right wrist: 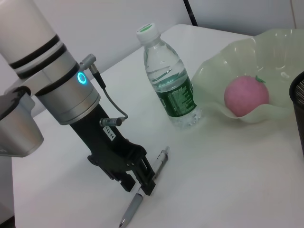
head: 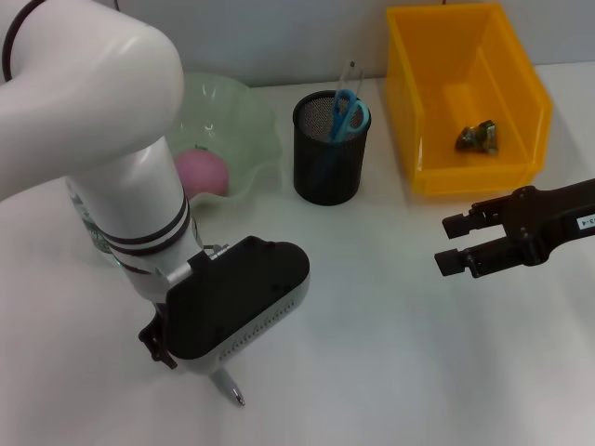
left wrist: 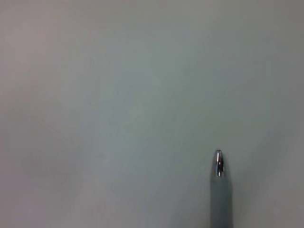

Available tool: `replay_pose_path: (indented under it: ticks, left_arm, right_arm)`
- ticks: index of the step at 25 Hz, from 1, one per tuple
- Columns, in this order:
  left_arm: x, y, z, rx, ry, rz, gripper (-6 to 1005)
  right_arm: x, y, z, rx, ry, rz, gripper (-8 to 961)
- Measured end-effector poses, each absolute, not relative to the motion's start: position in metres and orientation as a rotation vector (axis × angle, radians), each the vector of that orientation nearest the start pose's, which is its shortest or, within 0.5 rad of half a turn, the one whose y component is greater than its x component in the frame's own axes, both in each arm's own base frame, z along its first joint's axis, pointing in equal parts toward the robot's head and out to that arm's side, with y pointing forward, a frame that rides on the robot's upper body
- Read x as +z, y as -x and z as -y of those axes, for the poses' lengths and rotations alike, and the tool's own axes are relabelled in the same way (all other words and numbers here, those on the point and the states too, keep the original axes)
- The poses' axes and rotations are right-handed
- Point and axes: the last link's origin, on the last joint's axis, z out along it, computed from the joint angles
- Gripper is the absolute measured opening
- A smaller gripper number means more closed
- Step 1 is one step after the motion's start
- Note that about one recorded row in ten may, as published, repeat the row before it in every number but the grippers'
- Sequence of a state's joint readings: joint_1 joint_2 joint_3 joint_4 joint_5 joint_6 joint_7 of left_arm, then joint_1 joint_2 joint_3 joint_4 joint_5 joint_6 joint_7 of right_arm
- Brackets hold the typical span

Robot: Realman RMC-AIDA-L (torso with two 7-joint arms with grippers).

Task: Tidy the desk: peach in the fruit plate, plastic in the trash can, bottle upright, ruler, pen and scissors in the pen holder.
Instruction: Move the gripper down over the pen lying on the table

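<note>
— Where is the pen (right wrist: 142, 195) now?
— On the near-left table (head: 390, 353), lying between the left gripper (right wrist: 137, 183) fingers, which are part open around it.
— And the right gripper (head: 453, 242)?
— It hovers at the right, fingers apart, holding nothing.

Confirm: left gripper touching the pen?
Not touching. In the right wrist view the left gripper has its fingers part open around the middle of the pen, which lies flat on the table.
</note>
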State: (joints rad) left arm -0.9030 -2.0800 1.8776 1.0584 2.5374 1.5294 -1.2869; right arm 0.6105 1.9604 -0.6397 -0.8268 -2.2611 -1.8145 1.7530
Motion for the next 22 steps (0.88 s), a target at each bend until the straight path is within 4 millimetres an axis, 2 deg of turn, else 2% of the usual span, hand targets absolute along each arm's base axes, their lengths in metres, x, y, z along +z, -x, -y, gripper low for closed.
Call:
replay_pose_path:
  ticks: [22]
  left_arm:
    - [-0.0915, 0.1399, -0.3352, 1.167, 2.852, -1.613, 408]
  right_arm:
    - [0.0648, -0.2546, -0.3381, 0.376, 2.904, -0.879, 768]
